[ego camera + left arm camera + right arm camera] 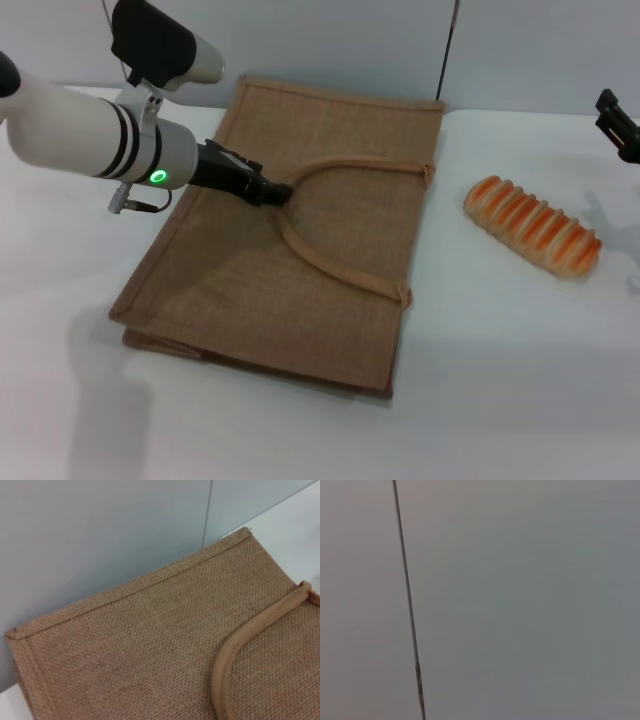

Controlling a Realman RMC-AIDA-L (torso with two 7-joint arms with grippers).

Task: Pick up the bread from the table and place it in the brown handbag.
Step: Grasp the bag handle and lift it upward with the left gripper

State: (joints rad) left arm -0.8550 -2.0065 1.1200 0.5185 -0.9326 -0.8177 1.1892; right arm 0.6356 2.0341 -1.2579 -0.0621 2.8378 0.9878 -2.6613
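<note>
We see the table (500,400), white and smooth, reaching across the whole head view up to a pale grey wall (520,580) with a thin dark seam. On the table the bag (300,270) lies flat, woven tan-brown with bound edges, and its handle (340,265) rests as a loop on the top face, both ends stitched near the bag's right edge. Our left arm (90,140) comes in from the left, white with black bands and a green light, low over the bag. The left gripper (275,193) sits right at the bend of the handle, its dark tips part open at the strap; we cannot tell whether they are clamped on it. The left wrist view shows the bag's weave (150,645) and a curve of strap (230,660), with the wall and some table beyond. The bread (532,226) lies on the table to the right of the bag, apart from it, tilted. The right gripper (620,125) shows only as a dark piece at the right edge, above and beyond the bread; we cannot tell its state.
</note>
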